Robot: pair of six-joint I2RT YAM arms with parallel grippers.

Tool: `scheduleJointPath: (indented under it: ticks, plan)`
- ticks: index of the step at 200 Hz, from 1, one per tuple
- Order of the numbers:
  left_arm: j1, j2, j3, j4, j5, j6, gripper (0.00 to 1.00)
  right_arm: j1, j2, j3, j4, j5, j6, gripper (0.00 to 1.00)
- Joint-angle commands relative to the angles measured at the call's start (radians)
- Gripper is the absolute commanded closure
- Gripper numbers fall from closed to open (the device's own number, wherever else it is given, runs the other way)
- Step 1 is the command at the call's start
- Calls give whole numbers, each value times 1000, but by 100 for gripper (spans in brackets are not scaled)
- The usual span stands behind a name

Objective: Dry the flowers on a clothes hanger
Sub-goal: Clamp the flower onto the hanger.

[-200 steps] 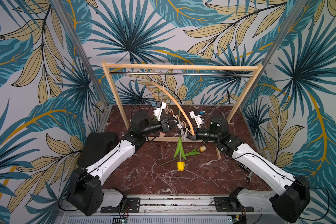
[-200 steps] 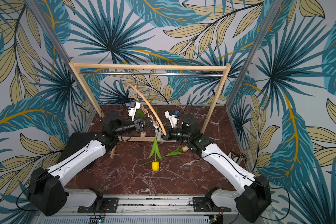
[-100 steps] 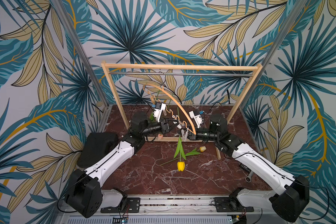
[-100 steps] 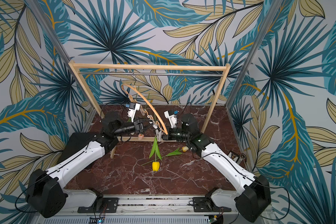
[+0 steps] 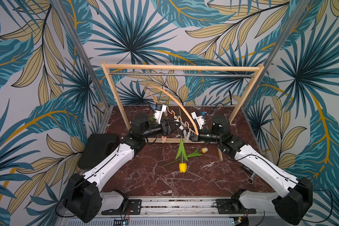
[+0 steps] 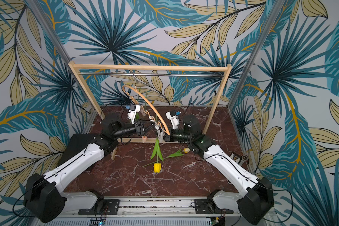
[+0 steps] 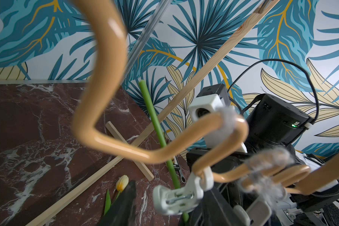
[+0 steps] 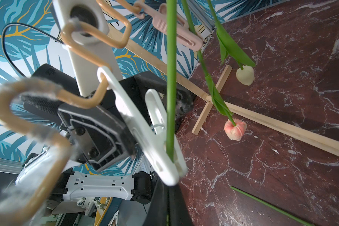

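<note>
My left gripper (image 5: 176, 125), jaws parted, flanks the white clothespin (image 7: 176, 197) on the clothes hanger (image 7: 108, 58); my right gripper (image 5: 186, 136), closed, pinches the stem of the yellow tulip (image 5: 182, 167).

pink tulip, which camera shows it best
The right wrist view: the pink tulip hangs head down there, close and sharp, with its stem and leaf in full sight. In both top views it is only a small pale blob. The left wrist view does not show it.
</note>
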Motion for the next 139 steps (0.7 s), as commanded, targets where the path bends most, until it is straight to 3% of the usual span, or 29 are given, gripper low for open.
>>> scheduleJointPath:
  ticks: [1,25,55,102,116,123,139]
  plan:
    - [1,-41,-27,-39,-23,34,42,4,-35,13,-24,31,-30,92]
    - [5,-63,-30,-69,-33,49,39,4,-42,11,-74,67,-50,79]
    - [11,-87,-28,-134,-39,79,39,1,-68,-3,-189,183,-86,70]
    - [27,-157,-43,-237,-97,120,38,-17,-86,-50,-380,489,-131,66]
    - [35,-182,-50,-271,-124,132,38,-19,-83,-73,-401,515,-147,65]
    - [37,-195,-51,-292,-141,141,38,-18,-81,-83,-409,529,-148,54]
    - [39,-220,-51,-343,-183,161,37,-18,-74,-105,-424,555,-154,55]
